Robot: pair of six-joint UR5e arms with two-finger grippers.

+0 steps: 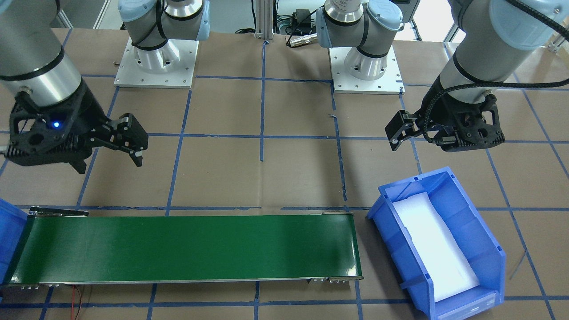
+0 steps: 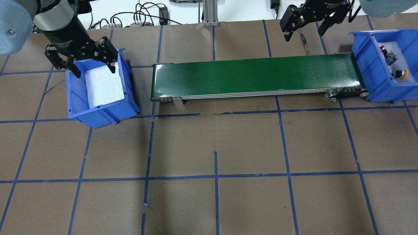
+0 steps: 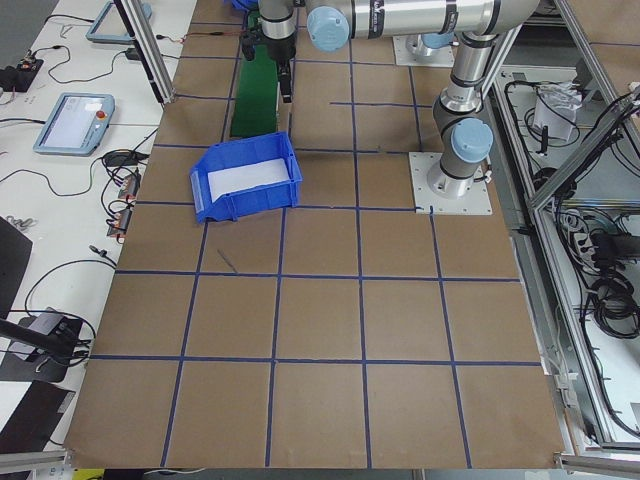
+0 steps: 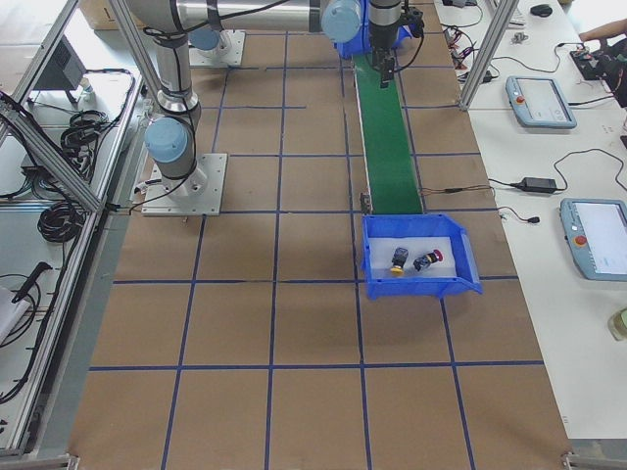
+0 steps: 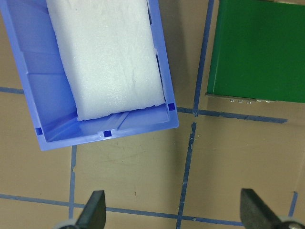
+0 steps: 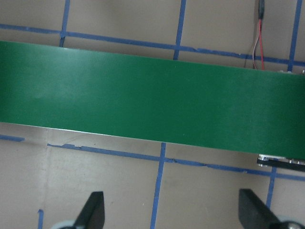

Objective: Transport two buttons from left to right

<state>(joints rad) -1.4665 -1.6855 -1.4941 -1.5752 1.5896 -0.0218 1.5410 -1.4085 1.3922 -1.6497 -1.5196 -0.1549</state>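
The two buttons lie in the blue bin at the right end of the green conveyor belt. The red-capped one is farther back and the yellow-capped one nearer; both also show in the exterior right view, the yellow button beside the red button. My right gripper hangs open and empty above the belt's right part. My left gripper hovers open and empty high over the left blue bin, which holds only white foam.
Brown paper with a grid of blue tape covers the table. The belt spans the gap between the two bins. Both arm bases stand on white plates at the robot side. Cables and tablets lie beyond the table.
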